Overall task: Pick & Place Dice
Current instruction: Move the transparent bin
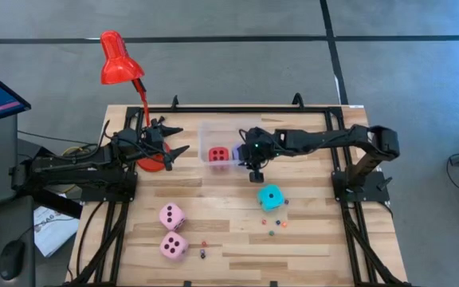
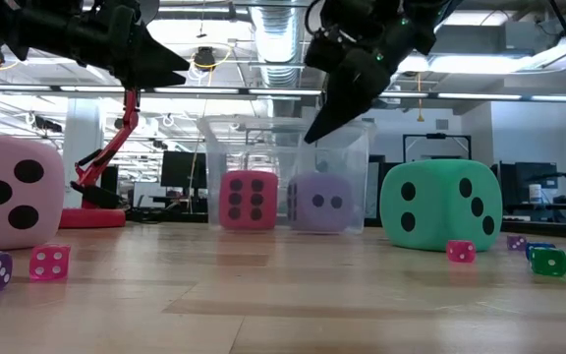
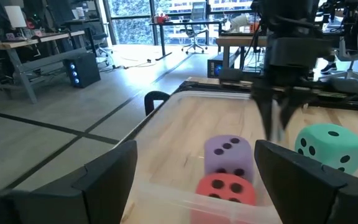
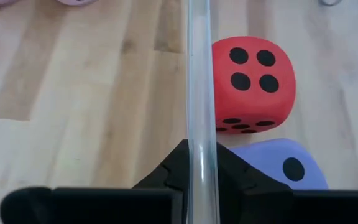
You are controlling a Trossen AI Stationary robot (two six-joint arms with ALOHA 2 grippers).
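An open office with grey floor (image 1: pixel 213 20), desks (image 3: pixel 36 46), wheeled chairs (image 3: pixel 197 15), large windows (image 3: pixel 138 18) and bright ceiling lights (image 2: pixel 480 64).

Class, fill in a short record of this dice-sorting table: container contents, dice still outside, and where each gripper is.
Container: clear plastic bin
Inside it: red foam die and lavender foam die, side by side
Outside: cyan foam die; two pink foam dice
Right gripper: nearly shut, the bin's wall between its fingers
Left gripper: open, empty, beside the red desk lamp
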